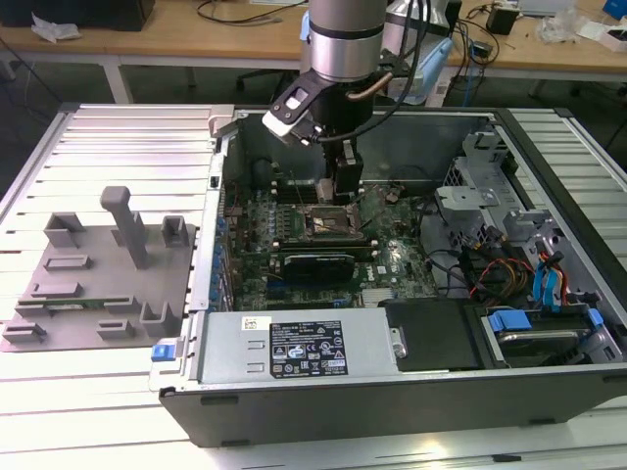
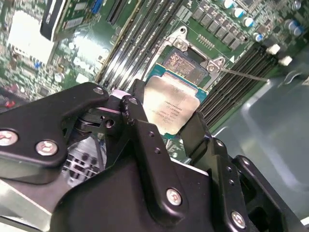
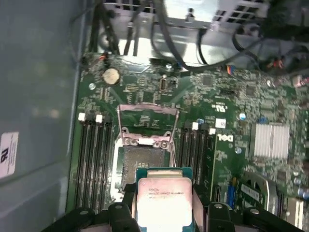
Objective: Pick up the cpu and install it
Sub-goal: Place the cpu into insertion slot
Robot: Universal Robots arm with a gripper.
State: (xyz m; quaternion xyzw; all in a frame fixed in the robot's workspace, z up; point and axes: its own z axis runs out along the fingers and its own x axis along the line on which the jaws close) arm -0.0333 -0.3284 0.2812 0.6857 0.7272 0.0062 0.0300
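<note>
My gripper [image 2: 166,118] is shut on the cpu [image 2: 170,107], a small square chip with a pale silvery top, its black fingers [image 2: 140,116] pressing two opposite edges. In the first wrist view the cpu [image 3: 164,200] hangs a little above the motherboard, beside the open socket [image 3: 144,162], whose metal load frame [image 3: 147,113] is flipped up. In the exterior view the gripper [image 1: 343,191] reaches down into the open computer case, just over the socket [image 1: 328,223].
Memory slots [image 3: 91,159] flank the socket on both sides. A heatsink [image 3: 270,140] and a coin cell [image 3: 111,75] sit on the board. The power supply [image 1: 294,348] lines the case's near wall; drive bays and cables [image 1: 509,255] are on the exterior view's right. A grey fixture tray [image 1: 98,284] lies outside on the left.
</note>
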